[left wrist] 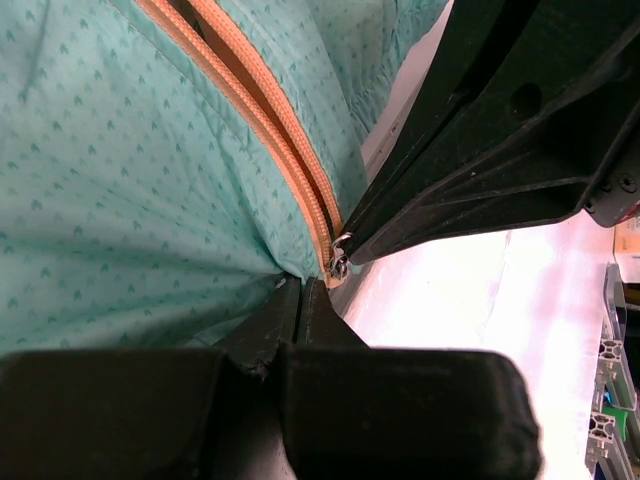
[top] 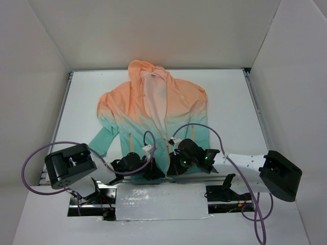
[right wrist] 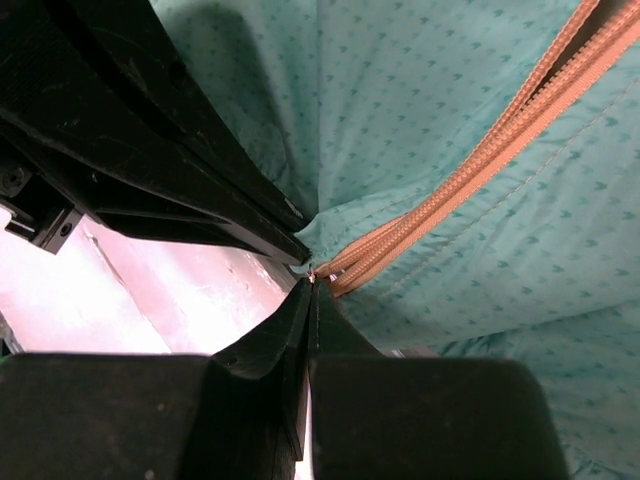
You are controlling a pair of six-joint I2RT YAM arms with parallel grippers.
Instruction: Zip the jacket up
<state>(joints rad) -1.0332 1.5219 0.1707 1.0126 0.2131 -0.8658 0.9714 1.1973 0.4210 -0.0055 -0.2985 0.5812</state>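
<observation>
While jacket (top: 122, 109) lies flat, peach fading to teal | left jaws, right jaws clamped on its hem

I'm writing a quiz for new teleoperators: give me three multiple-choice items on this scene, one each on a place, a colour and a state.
1. Where do the left gripper and right gripper touch the jacket? A the hood; B the bottom hem by the zipper; C a sleeve.
2. What colour is the zipper? A black; B white; C orange.
3. How is the right gripper? A shut on the jacket; B wide open; C lifted clear.
Answers: B, both wrist views show fingertips at the zipper's bottom end; C, orange against teal cloth; A, its fingers meet, pinching cloth.
</observation>
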